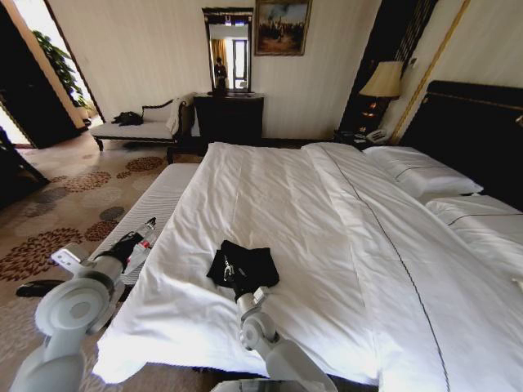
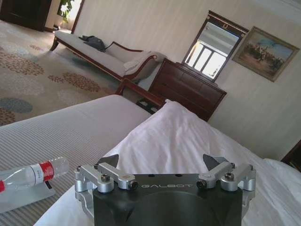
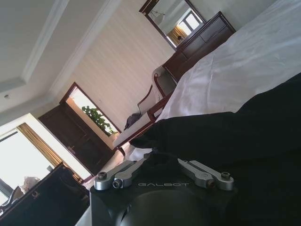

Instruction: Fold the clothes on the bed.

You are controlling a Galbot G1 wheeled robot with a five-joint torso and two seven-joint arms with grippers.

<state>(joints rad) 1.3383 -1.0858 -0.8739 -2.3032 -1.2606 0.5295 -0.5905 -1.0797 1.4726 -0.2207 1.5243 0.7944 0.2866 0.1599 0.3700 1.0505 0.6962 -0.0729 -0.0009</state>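
Note:
The clothes are one black T-shirt (image 1: 245, 265), lying bunched on the white bed (image 1: 343, 253) near its foot edge. My right gripper (image 1: 239, 288) reaches up from below to the shirt's near edge. In the right wrist view the black T-shirt (image 3: 244, 127) covers the right gripper (image 3: 164, 157); its finger links angle inward and the tips are buried in the fabric, so it looks shut on the cloth. My left gripper (image 1: 129, 245) hovers off the bed's left side over the bench. In its wrist view the left gripper (image 2: 161, 162) stands open and holds nothing.
A narrow white bench (image 1: 163, 192) runs along the bed's left side, with a plastic water bottle (image 2: 33, 173) on it. Pillows (image 1: 425, 175) and a dark headboard (image 1: 482, 131) are far right. A chaise (image 1: 135, 128) and a dark dresser (image 1: 229, 118) stand at the back wall.

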